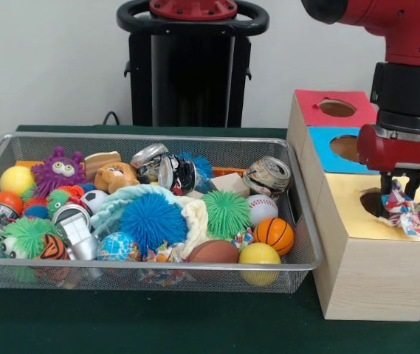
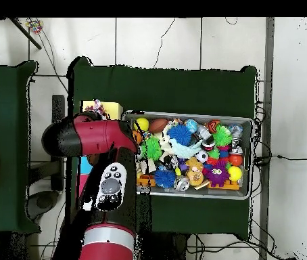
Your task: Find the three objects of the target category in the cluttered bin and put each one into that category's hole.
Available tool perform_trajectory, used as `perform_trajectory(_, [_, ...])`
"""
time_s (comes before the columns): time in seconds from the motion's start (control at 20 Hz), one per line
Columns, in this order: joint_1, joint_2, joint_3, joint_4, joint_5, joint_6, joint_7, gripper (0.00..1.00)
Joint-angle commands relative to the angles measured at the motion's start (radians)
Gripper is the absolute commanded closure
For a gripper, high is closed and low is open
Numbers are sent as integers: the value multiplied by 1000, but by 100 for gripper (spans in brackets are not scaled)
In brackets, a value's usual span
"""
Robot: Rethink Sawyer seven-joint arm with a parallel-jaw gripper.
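My gripper (image 1: 399,193) hangs over the yellow-topped box (image 1: 357,221) at the right and is shut on a crumpled white wrapper flecked red, blue and green. The wrapper hangs just right of the round hole (image 1: 374,203), at the level of the yellow top. In the overhead view the wrapper (image 2: 97,106) shows on the yellow box (image 2: 113,109), and the arm hides the gripper. The wire mesh bin (image 1: 121,265) holds a heap of toys. Another flecked wrapper (image 1: 164,253) lies at its front, and one more (image 1: 243,237) shows beside the small basketball.
The blue-topped box (image 1: 326,139) and red-topped box (image 1: 317,99) stand behind the yellow one. The bin holds spiky balls (image 1: 152,221), crushed cans (image 1: 267,177), a basketball (image 1: 274,234), a yellow ball (image 1: 259,254) and cream knitted cloth (image 1: 195,221). The robot pedestal (image 1: 191,66) stands behind.
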Motion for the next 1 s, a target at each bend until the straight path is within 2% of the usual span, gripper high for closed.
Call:
perform_trajectory(0.05, [8,105,3,-58,54,-66,247,100])
perform_trajectory(0.45, [36,113,-62,-73,64,54,237,100])
perform_trajectory(1.0, [63,123,-117,-70,70,118,229,100])
